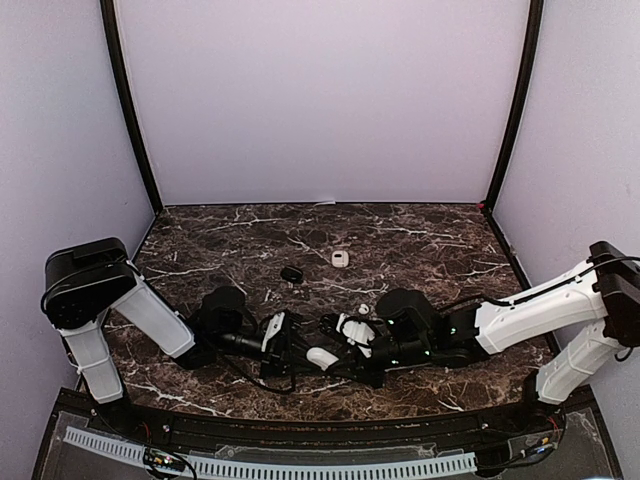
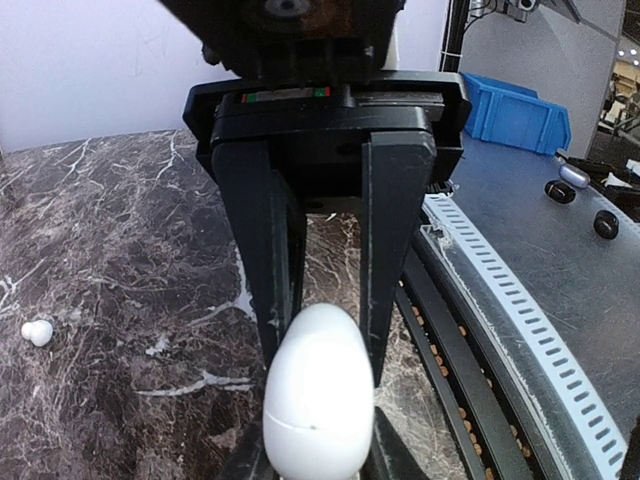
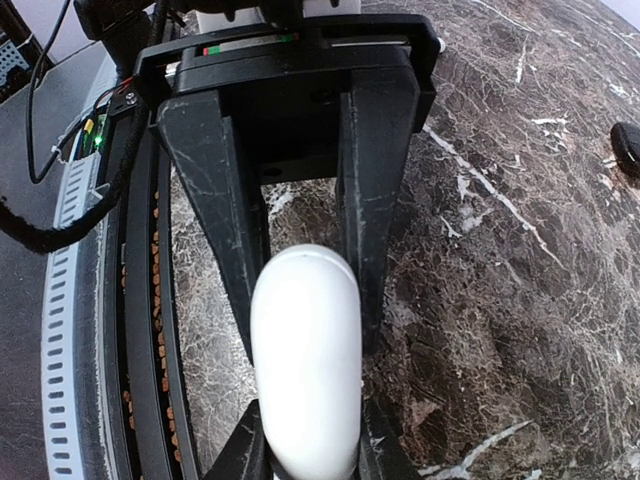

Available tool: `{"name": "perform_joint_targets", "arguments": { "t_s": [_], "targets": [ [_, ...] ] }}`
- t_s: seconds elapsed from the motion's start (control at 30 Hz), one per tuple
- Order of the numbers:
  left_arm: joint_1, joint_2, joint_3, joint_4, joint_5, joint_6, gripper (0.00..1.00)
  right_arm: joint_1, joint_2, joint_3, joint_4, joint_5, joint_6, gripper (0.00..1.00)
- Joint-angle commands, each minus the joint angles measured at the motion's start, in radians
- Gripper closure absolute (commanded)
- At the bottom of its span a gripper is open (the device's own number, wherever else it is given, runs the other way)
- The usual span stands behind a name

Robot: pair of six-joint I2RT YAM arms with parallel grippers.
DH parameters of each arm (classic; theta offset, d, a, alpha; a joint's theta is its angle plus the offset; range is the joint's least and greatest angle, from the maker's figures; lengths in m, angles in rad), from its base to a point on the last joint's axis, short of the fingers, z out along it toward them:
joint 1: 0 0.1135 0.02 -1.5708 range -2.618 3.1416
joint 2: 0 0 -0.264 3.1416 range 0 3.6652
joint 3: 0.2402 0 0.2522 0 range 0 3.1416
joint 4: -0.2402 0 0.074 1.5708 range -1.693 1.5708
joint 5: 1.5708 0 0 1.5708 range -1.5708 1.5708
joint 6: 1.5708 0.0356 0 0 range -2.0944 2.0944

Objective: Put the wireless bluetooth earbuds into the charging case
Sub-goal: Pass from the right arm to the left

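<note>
Currently held: the charging case [image 2: 320, 395], white and egg-smooth, shut along a thin seam. It sits between the two arms at the near middle of the counter [image 2: 120, 230]. Whether it touches the marble or hangs just above it, I cannot tell.
Left fingers: the left fingers [image 2: 258, 250] are clamped on one rounded end of the case, one on each flank.
Right fingers: the right fingers [image 3: 225, 220] are closed against the other end of the same case, touching it on both sides.
Earbud: one white earbud [image 2: 38, 331] lies loose on the counter, well apart from the case and towards the far side. It is not yet in the case.
Black piece: a small dark thing [image 1: 291, 273] lies farther back, too small to tell whether it is an earbud or a case.
Case handling: probably light and rigid, with a glossy, slippery shell. The curved ends give the fingers little flat surface, so a hard squeeze could pop it out. A grip across the broad sides below the seam looks safer and leaves the lid free.
Earbud handling: probably very light, hard and slick, and apt to roll or flick away. Best taken across its bulbous body with a gentle close.
Step in hand: the lid looks shut, so it likely has to open first.
</note>
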Motion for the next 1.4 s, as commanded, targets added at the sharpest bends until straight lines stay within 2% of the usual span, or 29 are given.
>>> {"name": "perform_joint_targets", "arguments": {
  "t_s": [0.0,0.07,0.2,0.47,0.53,0.63,0.73,1.07,1.37],
  "targets": [
    [-0.007,-0.039,0.012,0.001,0.006,0.006,0.61,-0.006,0.008,0.031,0.032,-0.009,0.006,0.86],
    [-0.007,-0.040,0.016,-0.010,0.005,0.004,0.58,-0.006,0.006,0.031,0.031,-0.007,0.007,0.86],
    [-0.007,-0.043,0.016,-0.009,0.006,0.006,0.59,-0.006,0.008,0.031,0.030,-0.010,0.008,0.86],
    [-0.007,-0.058,0.011,-0.004,0.005,0.005,0.76,-0.006,0.015,0.039,0.028,-0.010,0.010,0.83],
    [-0.007,-0.062,0.012,-0.010,0.006,0.007,0.79,-0.006,0.011,0.036,0.028,-0.006,0.010,0.77],
    [-0.007,-0.066,0.013,-0.016,0.006,0.010,0.82,-0.006,-0.006,0.023,0.043,-0.003,0.017,0.61],
    [-0.007,-0.067,0.012,-0.019,0.006,0.012,0.82,-0.008,-0.031,0.004,0.067,0.005,0.026,0.55],
    [-0.009,-0.057,0.019,-0.035,0.014,0.021,0.84,-0.020,-0.060,-0.010,0.092,0.027,0.058,0.54],
    [-0.012,-0.051,0.024,-0.043,0.036,0.026,0.85,-0.070,-0.102,-0.065,0.136,0.065,0.111,0.60]
  ]
}}
